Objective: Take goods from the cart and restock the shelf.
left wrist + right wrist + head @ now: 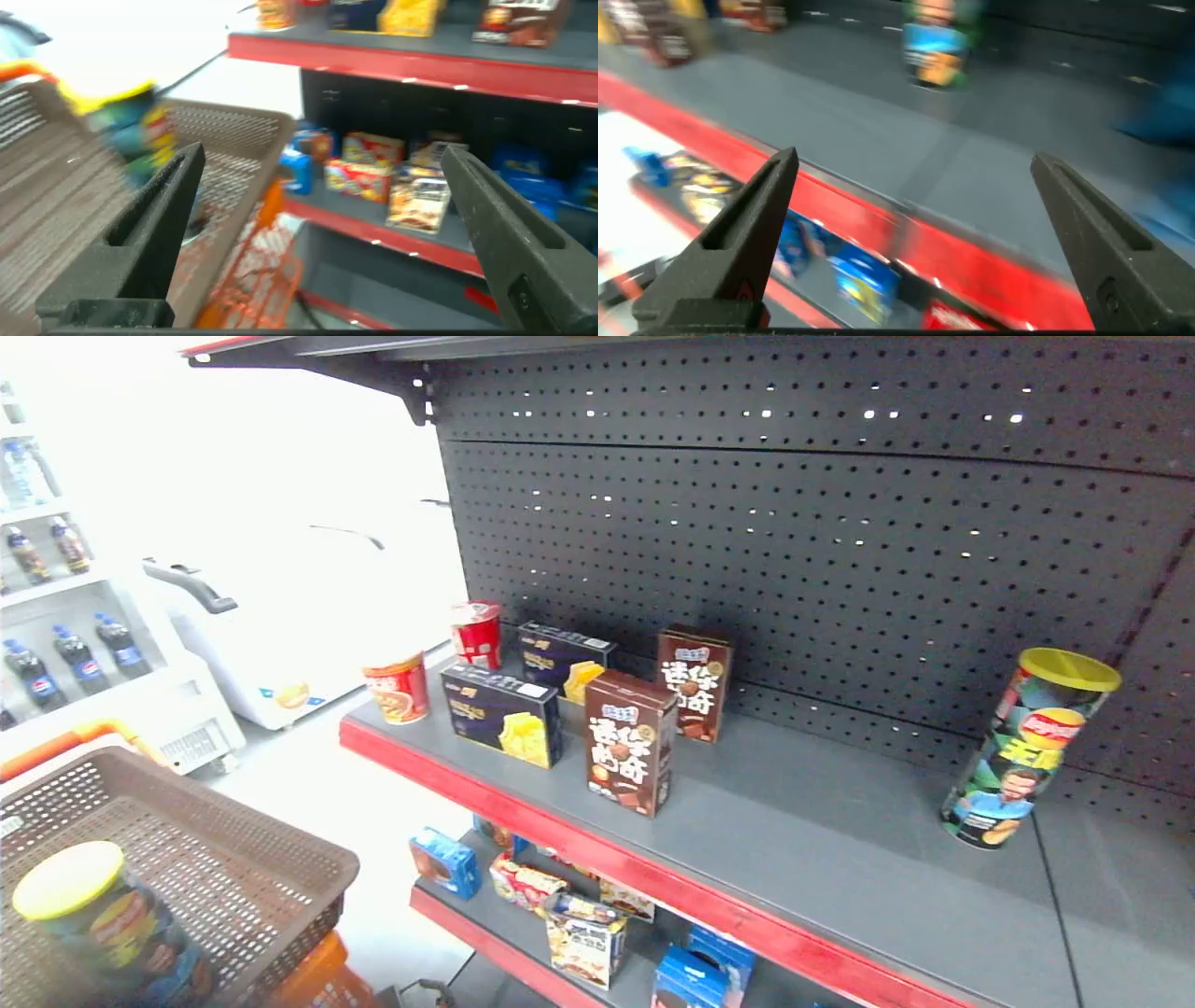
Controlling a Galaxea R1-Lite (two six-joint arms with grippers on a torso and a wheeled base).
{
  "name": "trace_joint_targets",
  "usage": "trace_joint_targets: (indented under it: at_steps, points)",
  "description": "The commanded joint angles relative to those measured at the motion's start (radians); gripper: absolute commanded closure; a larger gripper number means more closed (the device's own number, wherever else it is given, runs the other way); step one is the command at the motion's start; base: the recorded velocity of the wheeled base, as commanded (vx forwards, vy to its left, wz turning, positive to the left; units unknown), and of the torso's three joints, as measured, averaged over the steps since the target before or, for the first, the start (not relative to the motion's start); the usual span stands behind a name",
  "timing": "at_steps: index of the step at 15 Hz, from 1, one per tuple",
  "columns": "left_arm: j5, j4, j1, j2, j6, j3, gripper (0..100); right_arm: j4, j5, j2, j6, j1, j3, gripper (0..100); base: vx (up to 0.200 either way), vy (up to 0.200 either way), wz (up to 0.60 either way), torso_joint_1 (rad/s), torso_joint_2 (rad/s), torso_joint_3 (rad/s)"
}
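1. My left gripper [320, 154] and right gripper [913, 159] are both spread wide and empty.
2. The chip can [93, 924] stands in the cart basket [233, 803], lower left. An off-centre pinch could topple it, and the basket wall may snag me.
3. Farther off, chocolate boxes [630, 742] crowd the shelf [840, 831] mid-frame, and a second can [1027, 751] stands at right.

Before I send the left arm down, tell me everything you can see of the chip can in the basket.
The chip can is a tall round tube with a flat yellow lid, plastic by the look of it, and a glossy wrapper printed in blue, green and red. It stands roughly upright inside the brown perforated basket, at the end nearest the robot; its base is cut off by the picture's edge. The left gripper is open and short of it, touching nothing.
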Motion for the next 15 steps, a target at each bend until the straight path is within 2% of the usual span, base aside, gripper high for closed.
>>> trace_joint_targets:
  at_steps: [1, 8, 11, 13, 15]
  points:
    - [0.000, 0.000, 0.000, 0.000, 0.000, 0.000, 0, 0.000, 0.000, 0.000, 0.000, 0.000, 0.000, 0, 0.000, 0.000, 0.60, 0.002, 0.00, 0.002]
    - [0.002, -0.002, -0.002, 0.000, -0.003, -0.002, 0, 0.000, 0.000, 0.000, 0.001, 0.002, 0.000, 0, 0.000, 0.000, 0.60, 0.003, 0.00, 0.004]
    - [0.002, -0.002, -0.002, 0.000, -0.003, -0.002, 0, 0.000, 0.000, 0.000, 0.001, 0.002, 0.000, 0, 0.000, 0.000, 0.00, 0.000, 0.00, 0.000]
    - [-0.008, -0.002, -0.002, 0.000, 0.015, 0.000, 0, 0.000, 0.000, 0.000, 0.001, 0.002, 0.000, 0, 0.000, 0.000, 0.00, 0.000, 0.00, 0.000]
    - [-0.006, 0.001, -0.002, 0.000, 0.009, -0.003, 0, 0.000, 0.000, 0.000, 0.000, 0.002, 0.000, 0, 0.000, 0.000, 0.00, 0.000, 0.00, 0.000]
